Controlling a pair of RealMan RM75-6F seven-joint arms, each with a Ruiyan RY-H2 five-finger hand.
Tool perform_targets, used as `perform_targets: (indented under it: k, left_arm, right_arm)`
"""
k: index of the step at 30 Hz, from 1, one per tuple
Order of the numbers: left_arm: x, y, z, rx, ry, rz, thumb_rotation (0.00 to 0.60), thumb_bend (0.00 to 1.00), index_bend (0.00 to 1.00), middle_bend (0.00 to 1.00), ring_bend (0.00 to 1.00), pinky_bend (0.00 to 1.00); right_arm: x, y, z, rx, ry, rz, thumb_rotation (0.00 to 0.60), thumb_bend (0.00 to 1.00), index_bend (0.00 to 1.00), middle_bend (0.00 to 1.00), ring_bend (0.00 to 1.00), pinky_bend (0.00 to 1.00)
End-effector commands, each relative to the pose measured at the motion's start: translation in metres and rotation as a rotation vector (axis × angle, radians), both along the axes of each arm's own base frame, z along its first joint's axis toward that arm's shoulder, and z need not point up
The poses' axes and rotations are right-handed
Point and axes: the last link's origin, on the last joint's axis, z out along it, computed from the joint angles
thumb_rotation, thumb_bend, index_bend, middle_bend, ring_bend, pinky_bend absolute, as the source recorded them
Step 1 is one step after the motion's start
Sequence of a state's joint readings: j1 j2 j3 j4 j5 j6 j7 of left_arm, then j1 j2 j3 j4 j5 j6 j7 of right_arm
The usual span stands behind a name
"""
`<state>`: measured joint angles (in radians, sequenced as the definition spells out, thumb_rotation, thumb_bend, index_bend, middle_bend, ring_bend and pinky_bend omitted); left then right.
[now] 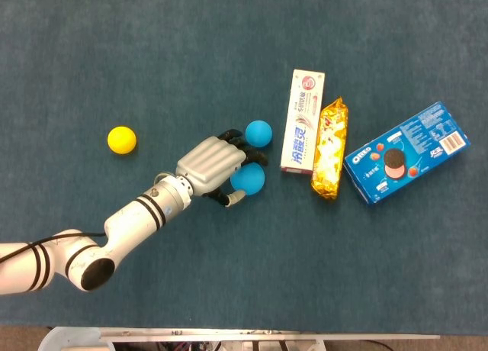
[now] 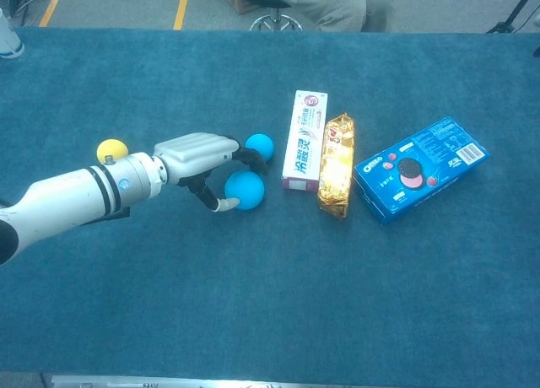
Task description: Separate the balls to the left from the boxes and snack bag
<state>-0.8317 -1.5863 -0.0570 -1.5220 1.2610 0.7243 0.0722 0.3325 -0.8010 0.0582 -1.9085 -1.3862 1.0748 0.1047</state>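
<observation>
My left hand [image 1: 213, 166] [image 2: 201, 156] reaches in from the lower left and wraps the nearer blue ball [image 1: 248, 179] [image 2: 245, 190]. Its fingers curl over the ball's top and its thumb presses the ball's lower left side. The ball still sits on the cloth. A second, smaller blue ball [image 1: 258, 132] [image 2: 260, 145] lies just beyond the fingertips. A yellow ball [image 1: 121, 140] [image 2: 111, 149] lies apart at the left. The toothpaste box [image 1: 303, 120] [image 2: 303, 140], gold snack bag [image 1: 329, 148] [image 2: 336, 164] and blue Oreo box [image 1: 406, 152] [image 2: 419, 169] lie in a row at the right. No right hand shows.
The blue cloth table [image 1: 229, 46] spreads wide around everything. In the chest view its far edge [image 2: 126, 30] borders a floor where a seated person's legs [image 2: 325, 2] and a stool show. The toothpaste box lies close to the right of both blue balls.
</observation>
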Motion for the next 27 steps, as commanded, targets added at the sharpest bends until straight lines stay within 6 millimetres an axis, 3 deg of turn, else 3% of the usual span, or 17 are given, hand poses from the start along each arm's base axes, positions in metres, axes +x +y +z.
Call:
perform_targets:
  k: [1,15,20,27]
  left_arm:
    - [0.001,0.0,0.0,0.004,-0.005,0.0,0.6,0.37,0.25,0.32,0.2,0.09]
    - [-0.001,0.001,0.006,0.023,-0.019,0.0,0.6,0.37,0.27,0.38,0.23,0.09]
    - [-0.01,0.009,0.024,0.063,0.0,0.0,0.6,0.37,0.28,0.38,0.23,0.09]
    - [-0.039,0.026,0.053,0.141,0.078,0.031,0.6,0.37,0.28,0.38,0.23,0.09]
  right_arm:
    - [0.0,0.0,0.0,-0.001,-0.001,-0.001,0.6,0.0,0.02,0.23,0.14,0.27]
    - [0.0,0.0,0.001,-0.006,-0.003,-0.003,0.6,0.0,0.02,0.23,0.14,0.27]
    - [0.001,-0.001,0.001,-0.006,-0.005,0.0,0.6,0.0,0.02,0.23,0.14,0.27]
    - [0.004,-0.001,-0.002,0.002,-0.006,0.006,0.6,0.0,0.02,0.23,0.14,0.27]
